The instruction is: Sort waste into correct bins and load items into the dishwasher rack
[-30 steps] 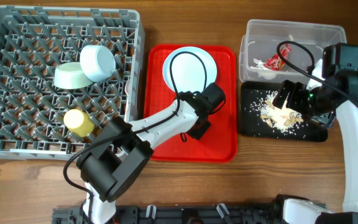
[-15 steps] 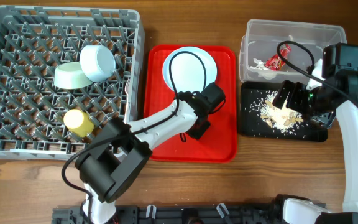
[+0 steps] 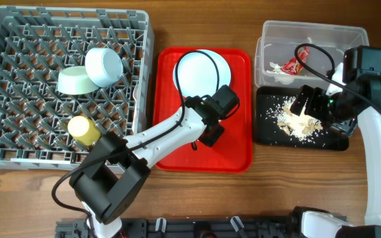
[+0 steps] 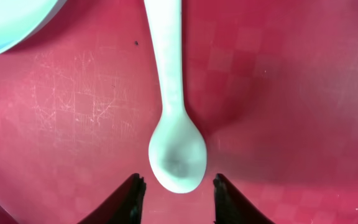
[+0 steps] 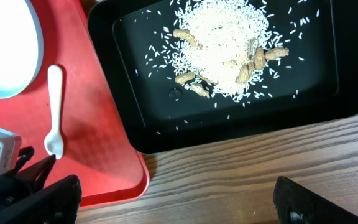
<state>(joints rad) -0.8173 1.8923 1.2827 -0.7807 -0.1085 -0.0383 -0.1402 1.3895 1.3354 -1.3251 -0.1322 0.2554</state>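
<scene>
Left pincer (image 4: pixel 179 183): released, jaws straddling the spoon (image 4: pixel 170 99), gripping nothing.
Spoon: lying bowl-first between my fingertips (image 4: pixel 134 200), on the red tray (image 4: pixel 291 93).
Risk: I'm fearing the rounded bowl squirting out when I close.

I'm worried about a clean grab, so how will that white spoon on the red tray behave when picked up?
The spoon looks like thin plastic, so probably light and fairly stiff. It lies flat on the smooth tray, so it may skid if nudged. Its rounded bowl could slip from the left gripper.
</scene>
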